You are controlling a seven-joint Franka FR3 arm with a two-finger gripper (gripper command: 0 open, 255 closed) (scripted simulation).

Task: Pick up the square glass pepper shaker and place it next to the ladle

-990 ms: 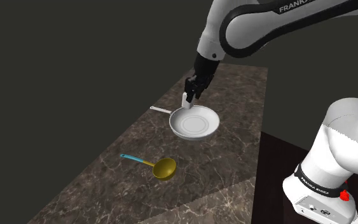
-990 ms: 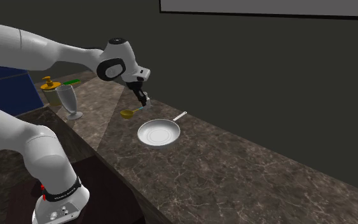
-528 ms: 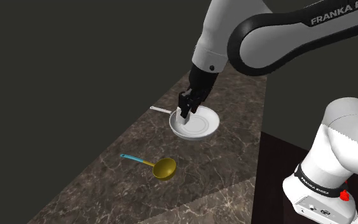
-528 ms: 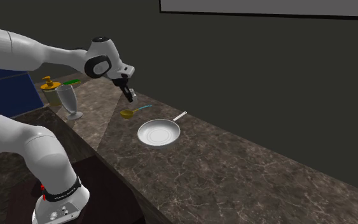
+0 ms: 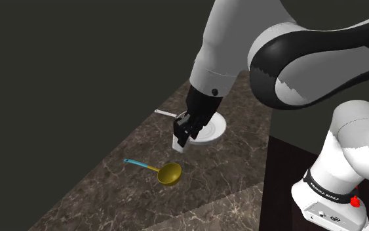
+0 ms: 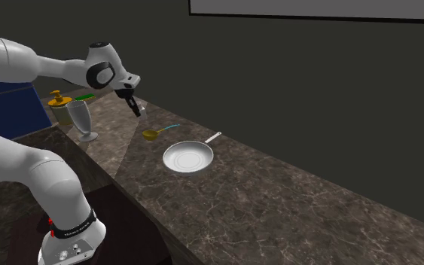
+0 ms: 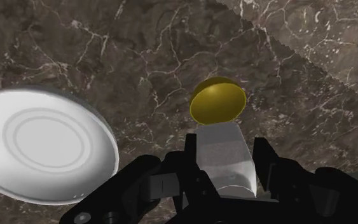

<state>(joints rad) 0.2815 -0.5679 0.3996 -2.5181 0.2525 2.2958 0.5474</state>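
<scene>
One shaker [image 7: 224, 162], pinched between the gripper [image 7: 228, 154] fingers, above the counter [image 7: 107, 51].
You carry it high, clear of the white pan [image 7: 44, 143], likely so it can come down beside the ladle [image 7: 217, 100] just ahead, not on it.

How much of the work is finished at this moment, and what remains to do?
Done: the pick-up. The shaker is off the counter, clasped between the fingers of the hand.
In hand: the carry. The shaker hangs in the air, with the yellow ladle just beyond it.
Left: lower it, stand it on the counter beside the ladle, and open the hand.
</scene>
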